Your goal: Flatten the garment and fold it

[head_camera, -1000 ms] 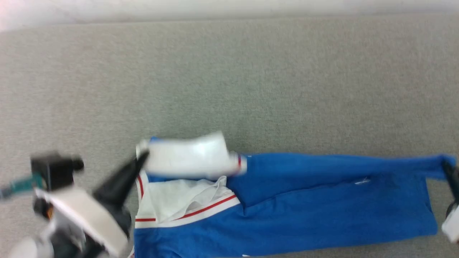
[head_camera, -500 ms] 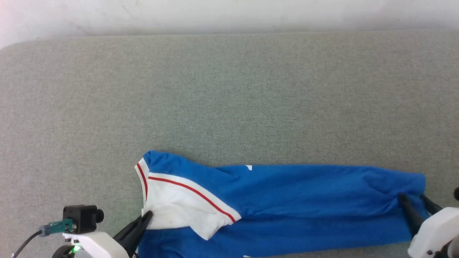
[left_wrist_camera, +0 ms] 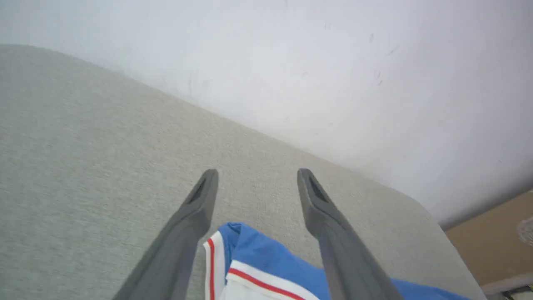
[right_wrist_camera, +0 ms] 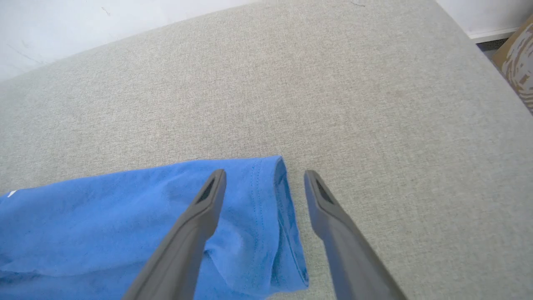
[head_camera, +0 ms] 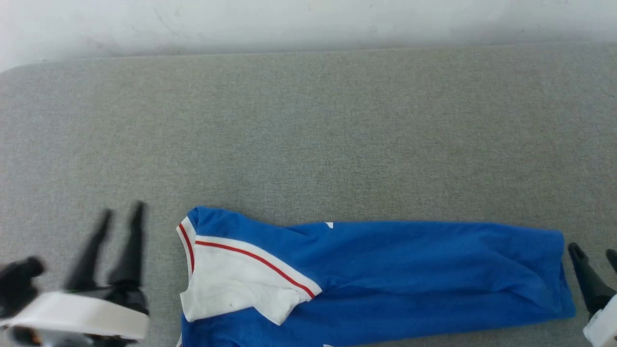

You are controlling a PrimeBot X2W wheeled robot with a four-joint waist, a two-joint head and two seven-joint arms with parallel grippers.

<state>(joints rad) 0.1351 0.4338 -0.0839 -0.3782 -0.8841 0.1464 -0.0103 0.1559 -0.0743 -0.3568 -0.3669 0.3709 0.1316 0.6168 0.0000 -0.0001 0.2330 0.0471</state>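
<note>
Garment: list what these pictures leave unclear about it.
- Head view: garment near side cut off by the bottom edge.
- Head view: white fleck on its far edge, too small to identify.
- Left wrist view: most of it lies below the frame, part behind the fingers.
- Head view: left gripper blurred.

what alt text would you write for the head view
A blue garment with a white, red-trimmed sleeve lies in a long band on a grey fabric surface. The left gripper, open, sits off its sleeve end; the right gripper, open, off its hem end.
</note>
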